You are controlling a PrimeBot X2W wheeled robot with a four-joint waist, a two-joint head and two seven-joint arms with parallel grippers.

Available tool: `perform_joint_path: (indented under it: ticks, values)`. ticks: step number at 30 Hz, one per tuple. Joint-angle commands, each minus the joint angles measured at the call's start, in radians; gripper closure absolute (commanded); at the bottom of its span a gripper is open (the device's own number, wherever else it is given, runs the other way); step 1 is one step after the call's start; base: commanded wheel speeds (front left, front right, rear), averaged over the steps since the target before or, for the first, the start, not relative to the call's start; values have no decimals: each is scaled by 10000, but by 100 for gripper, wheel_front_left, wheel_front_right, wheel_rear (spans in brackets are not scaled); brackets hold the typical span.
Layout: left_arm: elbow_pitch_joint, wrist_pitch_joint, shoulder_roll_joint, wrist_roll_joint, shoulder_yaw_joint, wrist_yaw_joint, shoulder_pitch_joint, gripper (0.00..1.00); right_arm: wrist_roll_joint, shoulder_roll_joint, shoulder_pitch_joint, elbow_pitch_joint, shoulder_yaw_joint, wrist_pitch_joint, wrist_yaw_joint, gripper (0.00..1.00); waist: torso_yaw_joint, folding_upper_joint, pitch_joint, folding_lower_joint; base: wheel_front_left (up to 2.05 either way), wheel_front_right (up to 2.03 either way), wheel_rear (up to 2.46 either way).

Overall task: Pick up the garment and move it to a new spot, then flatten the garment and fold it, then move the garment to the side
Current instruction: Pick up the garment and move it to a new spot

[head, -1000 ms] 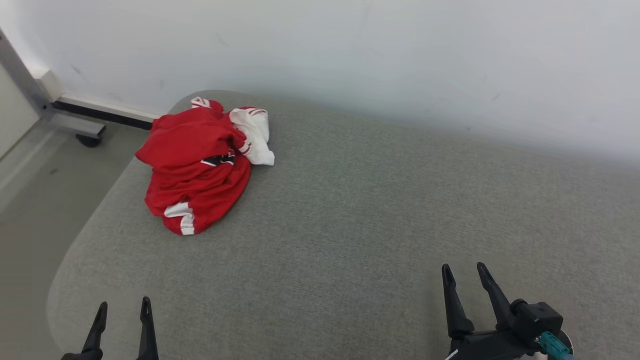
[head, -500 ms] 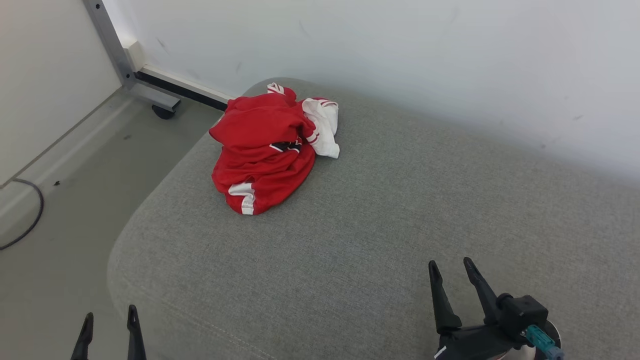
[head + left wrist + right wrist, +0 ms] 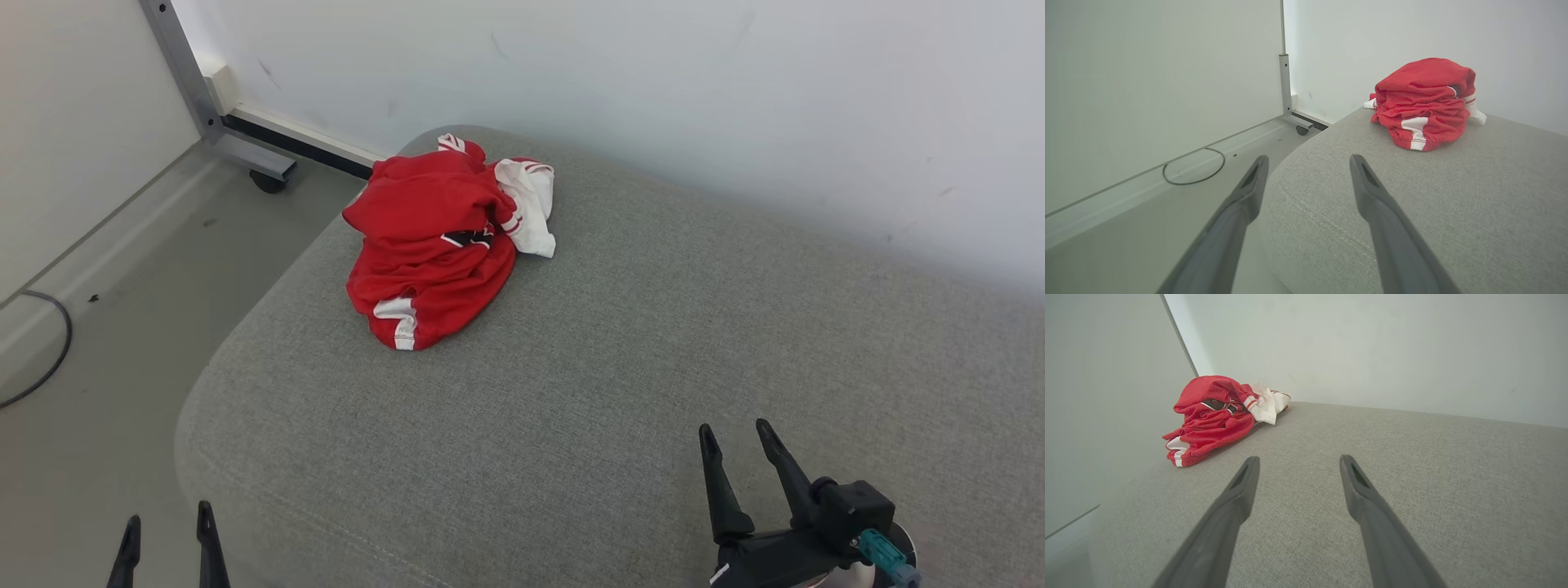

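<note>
The garment (image 3: 433,245) is a crumpled red piece with white panels and stripes, heaped near the far left corner of a grey upholstered surface (image 3: 620,359). It also shows in the left wrist view as a red heap (image 3: 1425,104) and in the right wrist view at the upper left (image 3: 1216,414). My left gripper (image 3: 166,518) stands open at the lower left, off the cushion's near corner, over the floor. My right gripper (image 3: 735,433) is open over the cushion's near right part. Both are far from the garment, with nothing between their fingers.
A white wall (image 3: 653,98) runs behind the cushion. On the left is bare floor (image 3: 106,327) with a dark cable (image 3: 49,351), and a metal frame leg on a caster (image 3: 261,175) beside a pale panel.
The head camera has swung left over the last second, so the garment sits further right in the picture. My left gripper now shows lower in the frame. The garment has not moved.
</note>
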State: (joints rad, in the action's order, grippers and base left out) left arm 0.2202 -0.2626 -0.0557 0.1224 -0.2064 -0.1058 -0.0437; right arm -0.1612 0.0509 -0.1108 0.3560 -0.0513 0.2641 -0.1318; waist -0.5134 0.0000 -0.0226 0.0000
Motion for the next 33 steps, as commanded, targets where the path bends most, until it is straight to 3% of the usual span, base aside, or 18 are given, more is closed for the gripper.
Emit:
perform_joint_path:
  ticks: [1, 7, 15, 24, 33]
  values:
    - [13, -35, 18, 39, 16, -12, 89, 0, -21, -11, 100, -40, 38, 5, 21, 0, 14, 0, -6, 0, 0, 0, 0]
    - [162, -34, -122, 290, -124, -98, 985, 0, 254, -13, 71, -209, 187, 7, 21, 0, 484, 0, -332, 0, 0, 0, 0]
    - [501, -35, -931, 780, -139, -230, 2953, 0, 752, -8, -460, -398, 362, 5, 21, 0, 1771, 0, -1435, 0, 0, 0, 0]
    - [1174, -21, -2289, 1777, 51, -251, 5337, 0, 1116, -11, -1048, -1107, 1017, 5, 21, 0, 3332, 0, -2962, 0, 0, 0, 0]
    - [2279, 524, -3904, 2799, 326, -243, 7068, 0, 960, -19, -1375, -1612, 1149, 7, 21, 0, 4537, 0, -3781, 0, 0, 0, 0]
